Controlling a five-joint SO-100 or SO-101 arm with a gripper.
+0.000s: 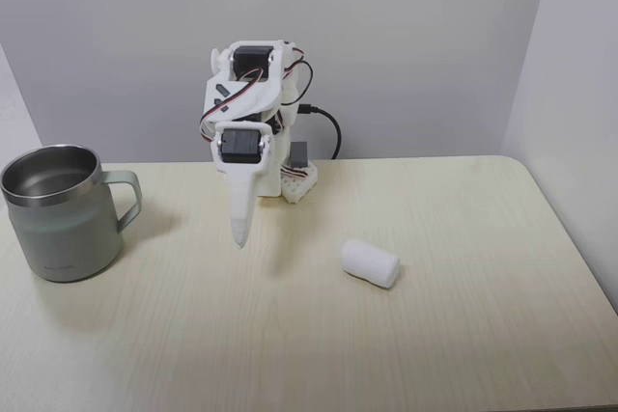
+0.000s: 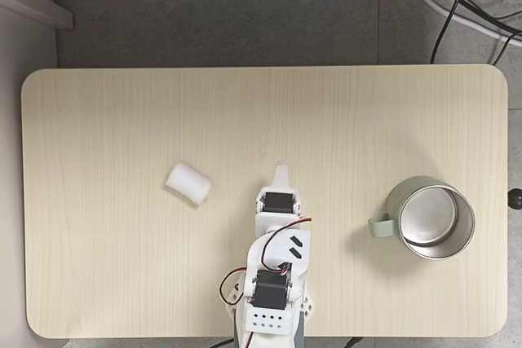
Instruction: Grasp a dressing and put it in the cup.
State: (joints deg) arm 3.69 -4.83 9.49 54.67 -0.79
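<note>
Gripper (image 1: 238, 236) pointing down above the desk (image 1: 463, 335), fingers together, holding nothing; dressing (image 1: 370, 263) lies apart from the cup (image 1: 60, 211); no legible writing.

On a pale wood-grain table (image 1: 463, 354), a white plastic arm (image 1: 249, 113) stands folded, its gripper (image 1: 238, 236) pointing down with fingers together. A squat grey-green metal mug (image 1: 60, 211) sits far left; a small white soft roll (image 1: 370, 263) lies right.
</note>
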